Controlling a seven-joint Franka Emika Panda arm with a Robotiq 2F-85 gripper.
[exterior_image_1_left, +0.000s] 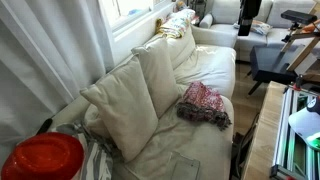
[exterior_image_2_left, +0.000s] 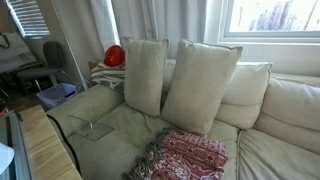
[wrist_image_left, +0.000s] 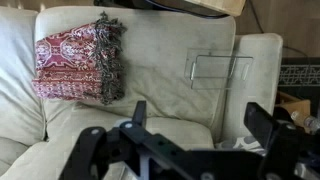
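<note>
- One hand (wrist_image_left: 175, 142) shows low in my wrist view, its jaws spread wide and gripping nothing.
- I see the red patterned cloth (wrist_image_left: 78, 68) lying crumpled on the sofa seat (wrist_image_left: 160, 100), far and left of the hand, well apart from it.
- My wrist view also shows a clear plastic tray (wrist_image_left: 222, 70) flat on the same seat, right of the cloth, not touching it.
- Two cream cushions (exterior_image_2_left: 200, 85) lean on the sofa back in both exterior views.

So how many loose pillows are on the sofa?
2, in a row against the sofa back: end pillow nearest the armrest, second pillow beside it. Others may be hidden.
</note>
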